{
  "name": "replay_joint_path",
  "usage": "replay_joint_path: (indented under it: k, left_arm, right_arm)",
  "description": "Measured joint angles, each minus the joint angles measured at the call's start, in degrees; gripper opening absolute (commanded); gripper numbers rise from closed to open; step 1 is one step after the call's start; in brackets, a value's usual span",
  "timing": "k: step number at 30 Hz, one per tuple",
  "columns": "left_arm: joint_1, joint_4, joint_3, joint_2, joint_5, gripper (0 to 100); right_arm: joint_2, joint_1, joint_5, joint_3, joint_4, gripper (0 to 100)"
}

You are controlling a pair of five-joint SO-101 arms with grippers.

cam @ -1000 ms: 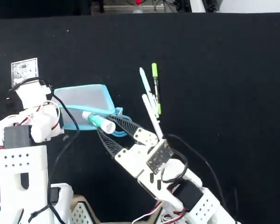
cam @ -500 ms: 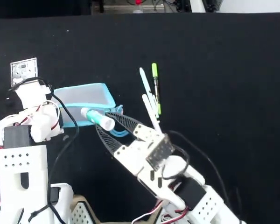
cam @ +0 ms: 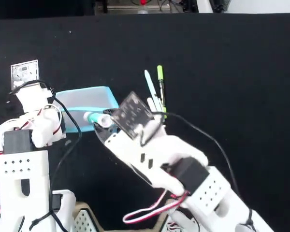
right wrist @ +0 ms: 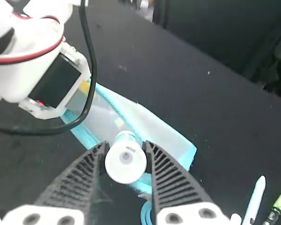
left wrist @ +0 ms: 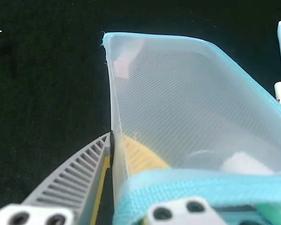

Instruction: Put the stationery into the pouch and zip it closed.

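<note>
Right wrist view: the right gripper (right wrist: 125, 151) is clenched on a white teal-tipped cylindrical stick (right wrist: 125, 161). The stick's long axis aims straight into the open mouth of the translucent teal-trimmed mesh pouch (right wrist: 158, 133), whose edge the left gripper (left wrist: 111, 150) pinches.

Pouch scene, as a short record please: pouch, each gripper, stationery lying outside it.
pouch: translucent, blue-edged, on the black table, mouth open
left gripper: clamped on the pouch wall at its mouth
right gripper: shut on a white-capped tube, far end at the pouch mouth
outside: light blue pen and green pen, on the table beside the pouch
</note>
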Motion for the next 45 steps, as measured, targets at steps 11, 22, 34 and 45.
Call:
replay_joint_path:
  k: [11,22,34,45]
  left_arm:
    - [0.0,0.0,0.0,0.0,0.0,3]
    - [0.0,0.0,0.0,0.0,0.0,3]
    - [0.0,0.0,0.0,0.0,0.0,3]
    - [0.0,0.0,0.0,0.0,0.0,3]
  right_arm:
    - [6.8,-0.1,0.0,-7.3,9.0,18.2]
    - [6.8,4.9,-0.1,-13.3,9.1,17.4]
    - [16.1,34.5,-0.1,-13.6,21.5,17.6]
    - [44.4,34.4,-0.1,-11.4,15.2,17.4]
